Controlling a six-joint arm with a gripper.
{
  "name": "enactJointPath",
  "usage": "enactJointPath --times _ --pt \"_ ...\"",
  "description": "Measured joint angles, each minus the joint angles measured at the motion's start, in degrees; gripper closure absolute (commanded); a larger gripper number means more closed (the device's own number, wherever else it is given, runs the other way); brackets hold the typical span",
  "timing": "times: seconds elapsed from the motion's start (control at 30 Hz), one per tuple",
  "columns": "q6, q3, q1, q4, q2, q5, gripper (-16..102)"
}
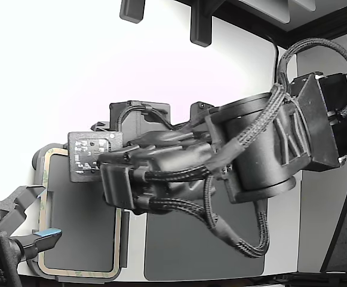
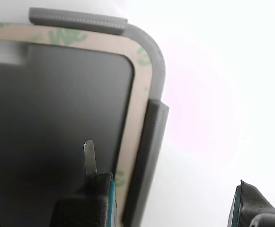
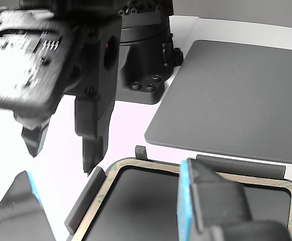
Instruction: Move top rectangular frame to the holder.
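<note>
Pale gold frame (image 2: 138, 101) is lying in the holder (image 2: 152, 142) at centre of the wrist view, its edge sitting between the open, empty tool (image 2: 170, 198).

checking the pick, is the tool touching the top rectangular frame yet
Cannot tell. In the wrist view the tool has one finger over the frame, but no view shows contact or gap plainly.

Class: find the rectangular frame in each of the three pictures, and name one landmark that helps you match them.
Exterior view: rectangular frame at lower left, partly under the arm.
Wrist view: its rounded corner at upper centre.
Other view: along the bottom, behind a blue-padded finger.
Shared landmark: the grey holder whose raised tabs border the frame.
</note>
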Motion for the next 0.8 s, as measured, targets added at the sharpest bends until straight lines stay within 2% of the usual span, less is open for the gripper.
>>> enactJointPath --times 0.23,0.63,0.8 --pt "-1.0 10.9 0.2 -2.2 12.3 3.0 -14" --pt "2.2 45.4 -7.0 -20.7 48.8 2.8 -14" --pt "1.6 58.4 -13.2 -26.8 62.8 0.9 -14"
